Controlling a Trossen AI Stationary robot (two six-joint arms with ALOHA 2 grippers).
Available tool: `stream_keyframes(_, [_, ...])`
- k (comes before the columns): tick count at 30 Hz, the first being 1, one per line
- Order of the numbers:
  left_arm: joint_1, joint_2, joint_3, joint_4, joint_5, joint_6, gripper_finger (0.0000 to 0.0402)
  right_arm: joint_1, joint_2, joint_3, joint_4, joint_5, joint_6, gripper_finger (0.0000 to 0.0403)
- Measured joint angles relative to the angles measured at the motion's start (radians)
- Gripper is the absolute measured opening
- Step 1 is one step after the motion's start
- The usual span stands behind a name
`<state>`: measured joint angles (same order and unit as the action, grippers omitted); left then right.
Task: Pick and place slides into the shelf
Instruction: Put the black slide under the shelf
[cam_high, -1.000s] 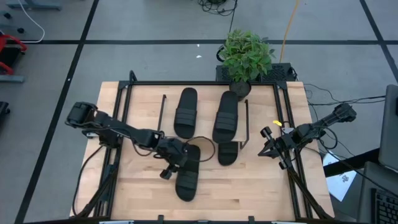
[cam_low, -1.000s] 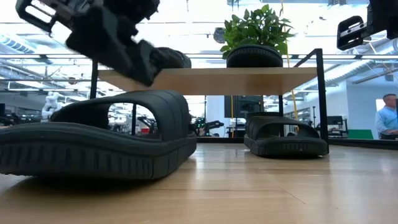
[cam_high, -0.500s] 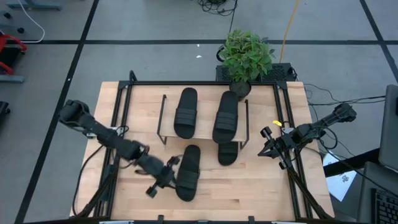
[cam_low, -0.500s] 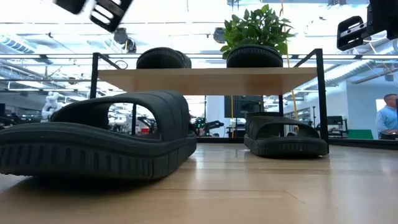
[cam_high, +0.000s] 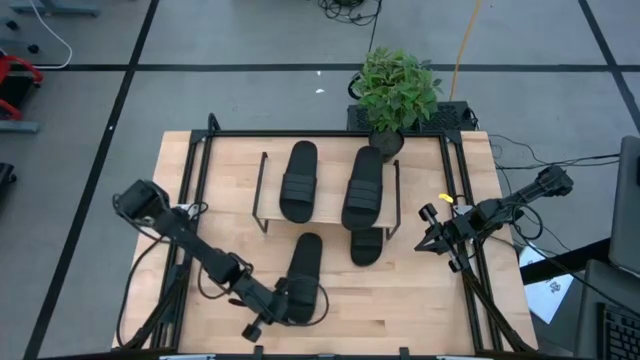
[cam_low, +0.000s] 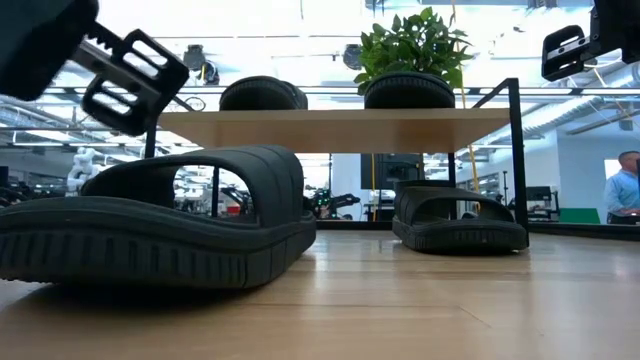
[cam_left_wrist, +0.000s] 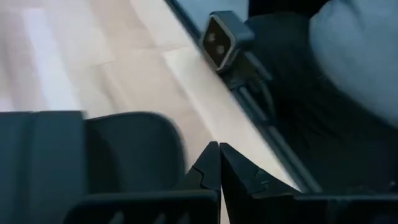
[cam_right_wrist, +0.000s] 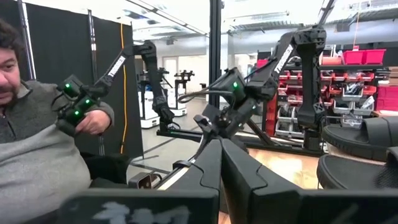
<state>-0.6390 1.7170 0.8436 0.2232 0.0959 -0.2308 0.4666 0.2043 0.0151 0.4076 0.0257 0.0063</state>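
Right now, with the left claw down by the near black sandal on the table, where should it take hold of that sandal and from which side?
Grip the black ribbed-strap sandal across its narrow width, near the wide strap, coming straight down from above. It lies flat, lengthwise toward the light wooden shelf, so its long sides are exposed. The left claw, fingers shut, sits at the sandal's near end and would need to open first. The right claw waits at the table's right edge.

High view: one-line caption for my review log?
Two slides on the shelf, two on the table; left gripper beside the nearer slide, right gripper waiting.

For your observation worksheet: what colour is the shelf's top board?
Light natural wood, on a thin black frame; the shelf shows best in the high view.
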Motion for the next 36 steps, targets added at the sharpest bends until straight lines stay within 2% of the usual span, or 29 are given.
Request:
stream_keyframes(5, [-0.005, 0.057, 0.000, 0.125, 0.105, -0.053, 0.0000, 0.000, 0.000, 0.000, 0.000, 0.000, 0.000, 0.0000])
stream_keyframes(8, [-0.005, 0.084, 0.001, 0.165, 0.107, -0.060, 0.0000, 0.000, 0.000, 0.000, 0.000, 0.000, -0.003, 0.0000])
stream_keyframes(14, [0.000, 0.124, 0.002, 0.176, -0.002, -0.057, 0.0000, 0.000, 0.000, 0.000, 0.000, 0.000, -0.018, 0.0000])
stream_keyframes(20, [-0.052, 0.130, 0.001, 0.120, -0.299, -0.011, 0.0000, 0.000, 0.000, 0.000, 0.000, 0.000, -0.018, 0.0000])
stream_keyframes(25, [-0.045, 0.129, 0.002, 0.047, -0.446, -0.010, 0.0000, 0.000, 0.000, 0.000, 0.000, 0.000, -0.018, 0.0000])
stream_keyframes(36, [0.040, 0.129, 0.002, 0.040, -0.468, 0.083, 0.0000, 0.000, 0.000, 0.000, 0.000, 0.000, -0.018, 0.0000])
